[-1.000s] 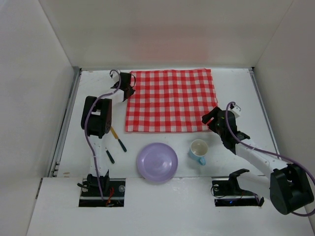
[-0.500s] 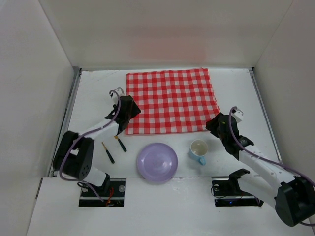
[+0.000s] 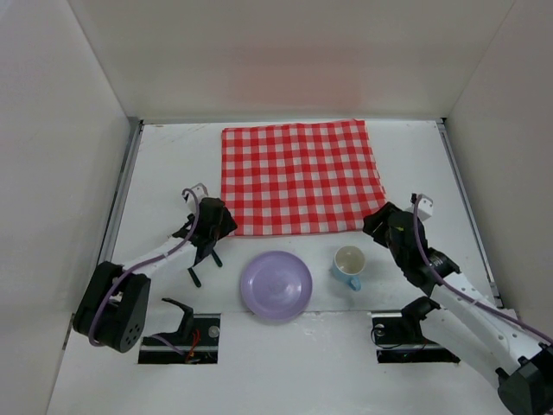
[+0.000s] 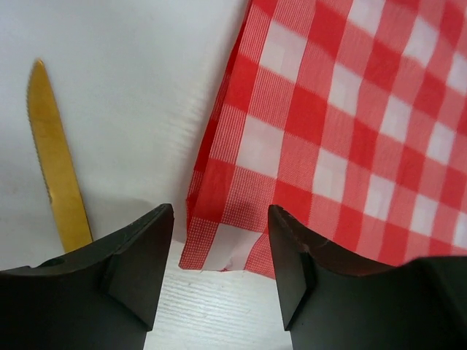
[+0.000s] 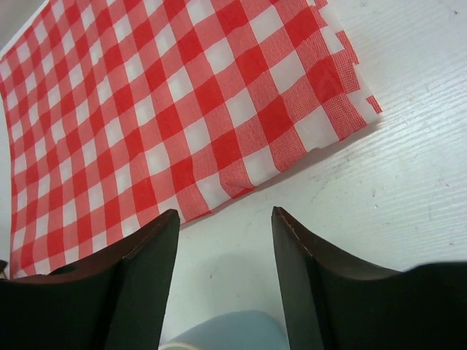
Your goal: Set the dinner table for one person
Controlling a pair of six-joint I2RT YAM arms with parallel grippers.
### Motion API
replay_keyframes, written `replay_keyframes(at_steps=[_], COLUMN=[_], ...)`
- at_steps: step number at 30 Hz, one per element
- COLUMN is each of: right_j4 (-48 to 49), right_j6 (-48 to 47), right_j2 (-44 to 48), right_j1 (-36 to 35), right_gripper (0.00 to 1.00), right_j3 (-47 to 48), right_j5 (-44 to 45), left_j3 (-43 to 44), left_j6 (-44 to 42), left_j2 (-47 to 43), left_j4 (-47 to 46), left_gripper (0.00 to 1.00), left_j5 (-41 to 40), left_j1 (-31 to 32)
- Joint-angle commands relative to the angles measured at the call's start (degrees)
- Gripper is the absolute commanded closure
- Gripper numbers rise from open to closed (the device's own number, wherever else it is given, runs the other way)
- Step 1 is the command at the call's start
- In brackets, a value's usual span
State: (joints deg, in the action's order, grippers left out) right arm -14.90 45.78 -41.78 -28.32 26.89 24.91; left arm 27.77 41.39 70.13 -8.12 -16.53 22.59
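A red-checked cloth (image 3: pixel 301 177) lies flat at the back middle of the white dinner table (image 3: pixel 415 164). My left gripper (image 3: pixel 214 228) stands open just short of the cloth's near left corner (image 4: pixel 219 259), with nothing between its fingers (image 4: pixel 219 219). A gold knife blade (image 4: pixel 57 168) lies to its left. My right gripper (image 3: pixel 382 223) is open near the cloth's near right corner (image 5: pixel 343 109), and its fingers (image 5: pixel 224 215) hold nothing. A pale blue cup (image 3: pixel 349 264) stands just below it, its rim (image 5: pixel 219 332) showing between the fingers. A purple plate (image 3: pixel 276 284) sits near the front.
Two black-handled pieces of cutlery (image 3: pixel 195 277) lie by the left gripper, left of the plate. Metal rails (image 3: pixel 117 216) run along the table's sides. White walls close in the back and both sides.
The left gripper let go of the cloth's far left corner, opened, and drew back along the cloth's left edge to its near corner. The right gripper narrowed a little and backed off slightly.
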Motion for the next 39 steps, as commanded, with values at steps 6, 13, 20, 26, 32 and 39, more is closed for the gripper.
replay_keyframes(at_steps=[6, 13, 20, 26, 32, 39], right_j4=[-5.84, -12.78, -23.84, -34.75, -35.82, -29.15], right_j6=[-1.13, -0.43, 0.54, 2.91, 5.46, 5.99], right_j2=[1.70, 3.11, 0.83, -1.46, -5.49, -9.72], right_j1=[-3.19, -5.99, -15.83, -19.45, -21.65, -21.56], right_gripper=[0.33, 0.29, 0.29, 0.40, 0.47, 0.58], right_j3=[4.39, 8.43, 12.47, 14.77, 13.80, 11.25], right_j5=[3.04, 4.89, 5.50, 9.20, 6.21, 1.73], left_j3=[0.53, -3.15, -4.39, -4.65, -4.74, -5.36], left_j6=[-2.62, -2.19, -0.43, -1.04, -2.97, -4.74], left_j2=[5.63, 3.70, 3.26, -6.12, -16.51, -15.29], left_j4=[-2.24, -5.59, -7.52, -7.44, -9.54, -15.52], left_gripper=[0.74, 0.94, 0.85, 0.60, 0.55, 0.54], left_j5=[1.94, 2.38, 1.60, -3.06, -8.77, -9.48], left_j1=[1.19, -4.52, -5.32, -1.55, 4.60, 8.30])
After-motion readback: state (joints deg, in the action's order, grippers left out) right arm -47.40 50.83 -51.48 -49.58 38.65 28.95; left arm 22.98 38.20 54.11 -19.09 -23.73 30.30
